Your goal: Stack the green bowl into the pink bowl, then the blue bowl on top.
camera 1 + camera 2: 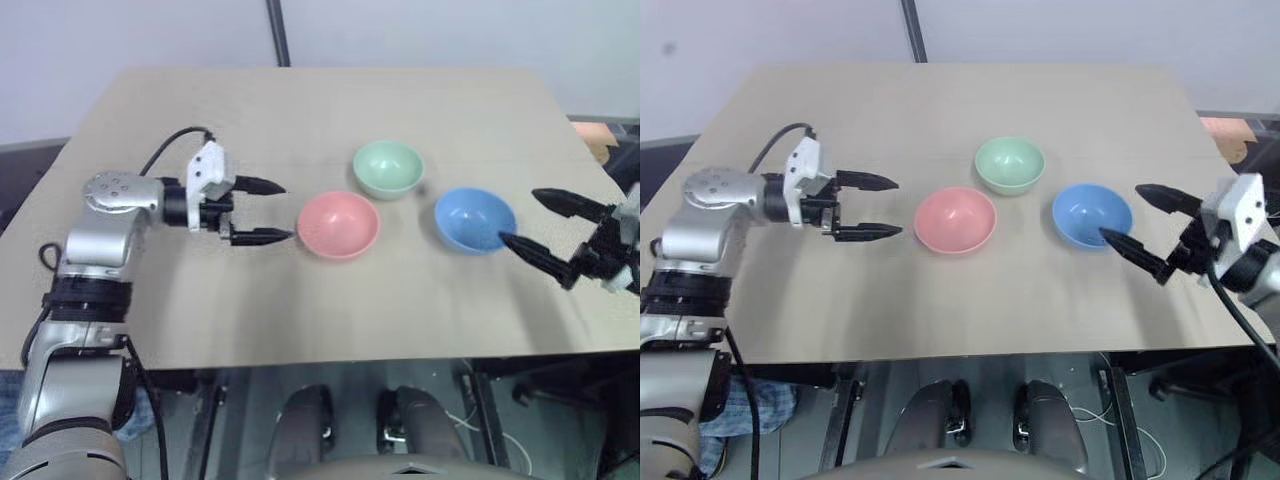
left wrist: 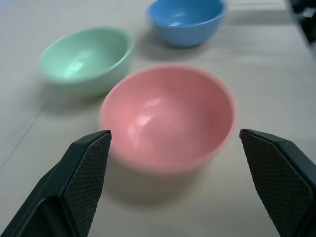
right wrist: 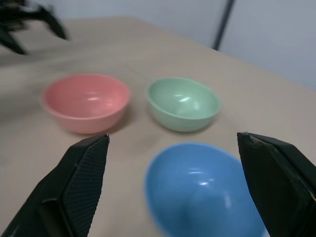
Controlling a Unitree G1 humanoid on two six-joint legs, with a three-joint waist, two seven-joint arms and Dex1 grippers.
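Note:
Three empty bowls stand apart on the tan table [image 1: 200, 300]. The pink bowl [image 1: 338, 224] is in the middle, the green bowl [image 1: 388, 168] just behind it to the right, the blue bowl [image 1: 475, 220] further right. My left gripper [image 1: 277, 211] hovers open just left of the pink bowl, pointing at it, holding nothing. At the blue bowl's right side my right gripper [image 1: 523, 218] is open and empty, its nearer fingertip close to that bowl's rim. From the wrist cameras, the pink bowl [image 2: 167, 114] lies ahead between the left fingers, the blue bowl [image 3: 202, 190] between the right ones.
A dark pole [image 1: 278, 32] rises behind the table's far edge against a pale wall. The table's near edge [image 1: 330, 358] runs below the bowls. An orange object [image 1: 600, 140] lies off the table's right side.

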